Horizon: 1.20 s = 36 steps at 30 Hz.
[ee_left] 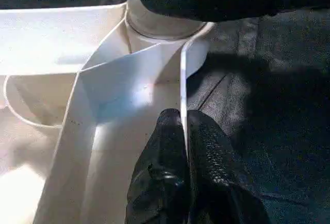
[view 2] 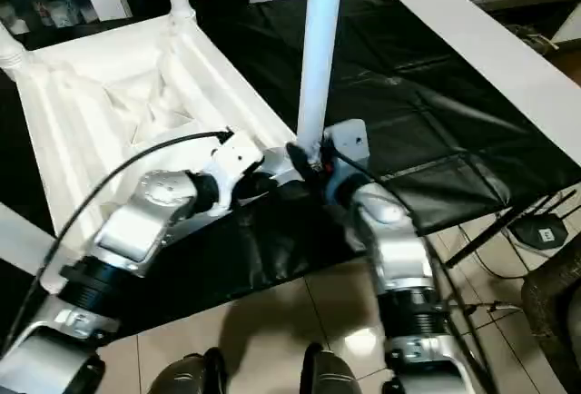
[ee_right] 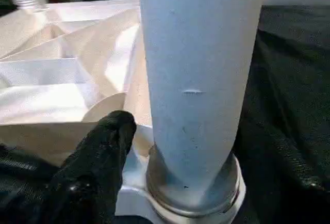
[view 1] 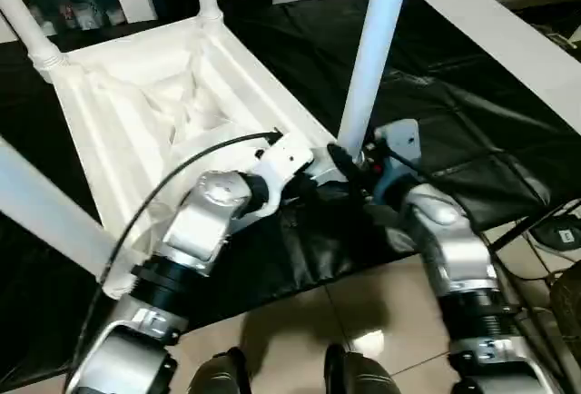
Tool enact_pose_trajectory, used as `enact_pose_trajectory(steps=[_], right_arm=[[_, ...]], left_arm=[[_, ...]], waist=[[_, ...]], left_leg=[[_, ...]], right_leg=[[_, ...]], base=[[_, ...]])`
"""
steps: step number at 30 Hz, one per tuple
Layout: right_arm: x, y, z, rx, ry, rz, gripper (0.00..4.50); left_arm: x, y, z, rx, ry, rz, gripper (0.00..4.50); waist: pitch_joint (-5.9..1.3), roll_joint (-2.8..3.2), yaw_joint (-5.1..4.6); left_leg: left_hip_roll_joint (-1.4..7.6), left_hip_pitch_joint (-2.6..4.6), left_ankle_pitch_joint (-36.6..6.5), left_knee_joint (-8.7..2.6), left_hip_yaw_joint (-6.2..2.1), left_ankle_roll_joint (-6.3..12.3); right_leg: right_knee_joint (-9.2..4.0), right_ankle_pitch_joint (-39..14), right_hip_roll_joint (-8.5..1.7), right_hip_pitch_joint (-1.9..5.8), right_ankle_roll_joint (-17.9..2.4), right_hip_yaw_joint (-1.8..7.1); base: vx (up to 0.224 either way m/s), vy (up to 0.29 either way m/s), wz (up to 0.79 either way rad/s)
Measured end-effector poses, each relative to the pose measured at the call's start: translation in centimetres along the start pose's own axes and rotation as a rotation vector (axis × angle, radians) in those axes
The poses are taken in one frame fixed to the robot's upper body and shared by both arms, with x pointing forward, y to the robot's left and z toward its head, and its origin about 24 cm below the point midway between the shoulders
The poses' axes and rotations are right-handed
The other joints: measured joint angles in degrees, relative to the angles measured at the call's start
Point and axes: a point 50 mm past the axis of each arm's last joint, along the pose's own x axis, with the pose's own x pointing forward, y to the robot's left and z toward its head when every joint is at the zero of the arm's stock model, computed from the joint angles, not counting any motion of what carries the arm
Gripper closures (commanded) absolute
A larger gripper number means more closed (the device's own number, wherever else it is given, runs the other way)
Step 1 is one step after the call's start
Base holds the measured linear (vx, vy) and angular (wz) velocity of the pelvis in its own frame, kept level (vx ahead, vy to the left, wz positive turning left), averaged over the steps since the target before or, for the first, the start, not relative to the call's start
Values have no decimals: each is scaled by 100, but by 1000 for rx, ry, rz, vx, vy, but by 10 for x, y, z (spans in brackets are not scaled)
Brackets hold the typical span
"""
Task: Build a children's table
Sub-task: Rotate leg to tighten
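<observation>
Two silver metal forearms, rounded casings, black ribbed rings near the elbow ends. Left forearm: round silver joint cap with small screws, white blocky wrist housing, thin black cable arcing from the wrist back along the arm. Right forearm: glossy silver shell, white bracket plate with holes at the wrist, bluish-grey wrist section, dark cable. Gripper fingers black, finely textured rubbery pads. Two dark grey rounded body parts at the lower edge.
</observation>
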Motion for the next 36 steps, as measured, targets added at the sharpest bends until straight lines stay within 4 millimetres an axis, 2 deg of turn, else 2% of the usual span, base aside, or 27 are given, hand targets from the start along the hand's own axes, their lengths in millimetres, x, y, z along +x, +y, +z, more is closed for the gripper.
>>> enact_pose_trajectory(steps=[4,5,6,9,14,20,22,25,26,27,31,32,35,36], right_arm=[[-11,-11,3,-43,3,119,82],[-16,-15,5,-58,11,166,56],[-19,-17,5,-72,20,202,53],[-27,-19,6,-99,60,330,53],[-37,-19,7,-112,109,531,53],[-40,-18,13,-147,150,708,53],[-40,-16,15,-151,160,759,90],[-42,-16,12,-142,185,815,110],[-42,-16,11,-141,187,824,110],[-42,-16,12,-142,191,843,134],[-41,-16,14,-153,207,888,144],[-42,-16,13,-151,211,898,163],[-41,-17,13,-148,219,917,174],[-41,-16,14,-150,221,925,196]], left_arm=[[-10,6,-5,44,-13,-53,450],[-15,10,-8,64,-12,-66,450],[-18,12,-11,76,-14,-79,450],[-28,17,-16,114,-17,-136,450],[-42,19,-25,173,-6,-267,450],[-49,14,-29,204,3,-407,450],[-49,13,-30,212,3,-434,450],[-51,12,-31,213,7,-478,450],[-52,11,-32,212,8,-488,450],[-52,11,-32,211,10,-500,450],[-51,10,-31,220,15,-528,450],[-51,10,-31,224,15,-534,450],[-51,10,-31,229,18,-550,450],[-51,10,-31,232,17,-554,450]], waist=[[0,7,27],[-2,10,47],[-3,11,59],[-3,11,87],[-3,11,210],[-3,9,306],[-4,6,334],[-5,2,388],[-5,2,393],[-4,0,392],[-4,-2,394],[-3,-3,393],[-3,-3,392],[-3,-3,392]], left_leg=[[21,-2,1,-12,0,-1],[30,-2,1,-15,0,-1],[36,-2,1,-14,0,-2],[45,-5,1,-10,1,-1],[44,-6,0,14,7,-3],[42,-6,0,41,38,-4],[42,-6,-1,55,47,-3],[43,-6,-1,65,48,-2],[43,-6,-1,69,50,-2],[44,-6,-1,79,50,-2],[50,-6,-1,92,49,-3],[50,-6,-1,93,49,-3],[50,-6,-1,97,49,-3],[50,-7,-1,98,49,-3]], right_leg=[[15,26,14,-15,-25,-15],[16,24,21,-16,-23,-18],[16,22,26,-15,-20,-20],[15,21,34,-15,-21,-21],[15,25,27,-5,-30,-16],[28,30,9,7,-38,-5],[45,30,2,5,-37,1],[59,29,0,4,-35,1],[66,28,-1,2,-33,2],[79,24,-2,-1,-27,4],[91,2,-2,1,8,2],[91,2,-2,1,8,2],[91,2,-2,4,8,3],[91,2,-2,4,8,4]], base=[[0,0,0],[0,0,0],[0,0,0],[0,0,0],[0,0,0],[0,0,0],[0,0,0],[0,0,0],[0,0,0],[0,0,0],[0,0,0],[0,0,0],[0,0,0],[0,0,0]])
